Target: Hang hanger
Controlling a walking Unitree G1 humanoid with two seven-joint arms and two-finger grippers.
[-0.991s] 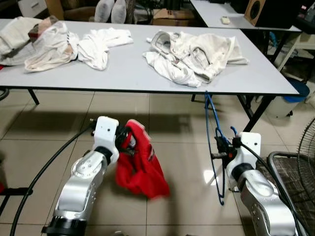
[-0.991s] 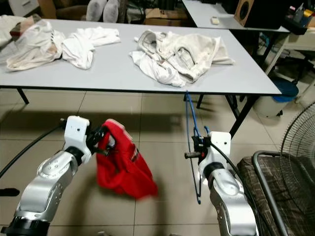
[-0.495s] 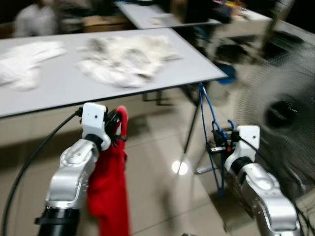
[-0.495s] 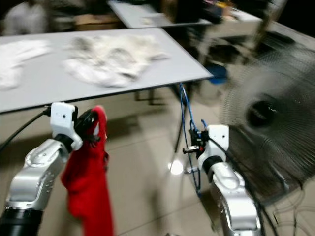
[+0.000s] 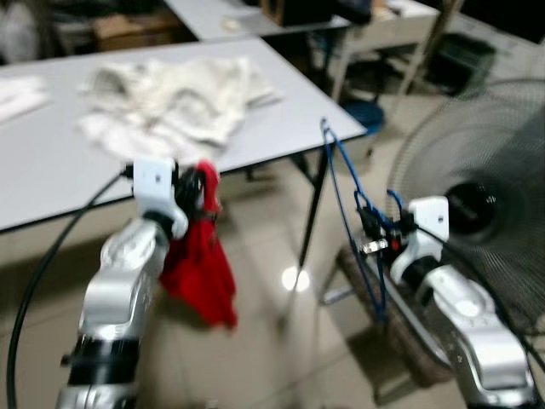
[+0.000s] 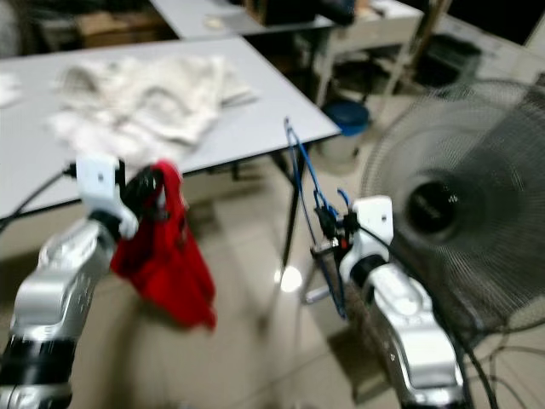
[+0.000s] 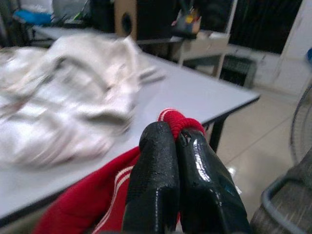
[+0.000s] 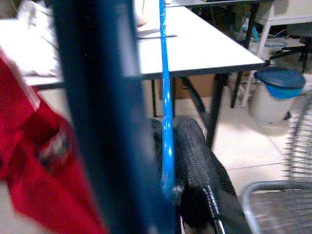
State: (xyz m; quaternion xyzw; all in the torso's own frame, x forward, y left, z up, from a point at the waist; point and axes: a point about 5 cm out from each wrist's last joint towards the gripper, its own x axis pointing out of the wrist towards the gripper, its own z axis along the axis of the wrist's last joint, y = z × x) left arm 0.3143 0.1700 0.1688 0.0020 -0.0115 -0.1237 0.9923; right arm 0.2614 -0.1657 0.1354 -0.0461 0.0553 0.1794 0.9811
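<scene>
- Blue wire hanger (image 5: 351, 213) stands nearly upright in the right gripper (image 5: 372, 241), whose black fingers (image 8: 192, 165) are clamped on its thin wire; one shoulder end rises above the gripper and the lower loop hangs below it, over the floor.
- Seen from the right wrist, one strand of the blue wire runs just beside the textured black finger, touching it, while a thicker blurred blue bar crosses close in front of the camera.
- Red garment (image 5: 200, 268) hangs from the left gripper (image 5: 194, 189), bunched at the top and drooping below the fingers, well apart from the hanger.
- In the left wrist view the two glossy black fingers (image 7: 161, 170) are pressed together, with a fold of red cloth with white stripes pinched at their tips.
- Beyond and above both grippers lies a grey table (image 5: 281, 111), its corner just behind the hanger's upper shoulder end, its dark leg (image 5: 311, 213) dropping between the two arms.
- A heap of white clothes (image 5: 174, 98) lies on the tabletop, past the left gripper.
- A large standing fan (image 5: 477, 196) with a wire cage sits just behind the right arm, on its outer side.
- A blue-lidded bin (image 8: 275, 92) stands on the tiled floor (image 5: 272, 341) beyond the table's corner, past the right gripper.
- The head views are blurred, so fine detail of the hanger's hook cannot be made out.
</scene>
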